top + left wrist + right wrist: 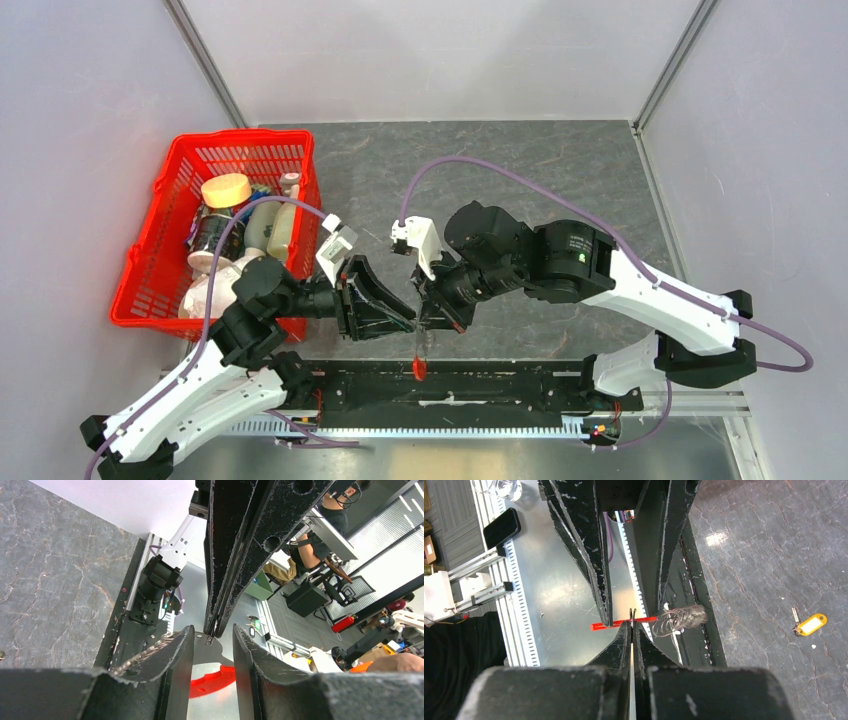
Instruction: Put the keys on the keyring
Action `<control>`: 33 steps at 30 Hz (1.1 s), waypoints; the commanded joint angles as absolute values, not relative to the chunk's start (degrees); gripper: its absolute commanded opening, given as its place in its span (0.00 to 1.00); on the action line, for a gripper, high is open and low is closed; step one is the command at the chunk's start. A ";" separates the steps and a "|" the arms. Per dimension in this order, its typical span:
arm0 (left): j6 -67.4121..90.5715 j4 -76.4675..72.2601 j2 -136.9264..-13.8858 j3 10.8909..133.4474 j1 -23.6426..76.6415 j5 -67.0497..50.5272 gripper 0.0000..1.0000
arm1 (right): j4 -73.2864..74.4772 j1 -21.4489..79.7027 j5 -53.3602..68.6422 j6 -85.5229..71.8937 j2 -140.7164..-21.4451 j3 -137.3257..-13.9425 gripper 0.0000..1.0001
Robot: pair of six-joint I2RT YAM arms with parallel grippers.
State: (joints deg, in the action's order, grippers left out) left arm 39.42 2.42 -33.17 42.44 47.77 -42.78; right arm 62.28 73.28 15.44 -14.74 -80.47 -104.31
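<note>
My right gripper (432, 322) is shut, its tips (631, 626) pinching a thin metal loop of the keyring. The red tag (419, 368) hangs below them; it lies flat in the left wrist view (212, 680) and edge-on in the right wrist view (611, 625). The silvery chain coil (674, 620) rests against the outside of my left gripper's finger (142, 654). My left gripper (405, 318) is open, its fingers (596, 565) on either side of the right tips. A dark flat piece with a small hole (212, 652) hangs between them; I cannot tell if it is the key.
A red basket (215, 230) with bottles and a jar stands at the left. A black rail (450, 395) runs along the near table edge under the grippers. Another keyring with a yellow tag (810, 625) lies on the grey tabletop.
</note>
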 commanded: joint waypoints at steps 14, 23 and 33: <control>40.74 -1.70 -32.94 42.19 48.08 -45.52 0.33 | 60.94 73.21 17.26 -14.20 -79.32 -106.69 0.00; 41.35 -3.49 -33.90 41.93 48.08 -46.66 0.20 | 60.45 73.21 18.85 -14.04 -78.79 -106.17 0.00; 42.09 -5.13 -33.66 41.06 48.08 -47.81 0.17 | 59.93 73.21 18.96 -13.90 -77.79 -106.00 0.00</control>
State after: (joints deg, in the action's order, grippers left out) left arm 39.88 -2.11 -33.65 41.78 47.77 -46.02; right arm 62.26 73.25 18.02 -14.76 -80.18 -104.31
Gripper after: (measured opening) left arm 0.178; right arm 0.010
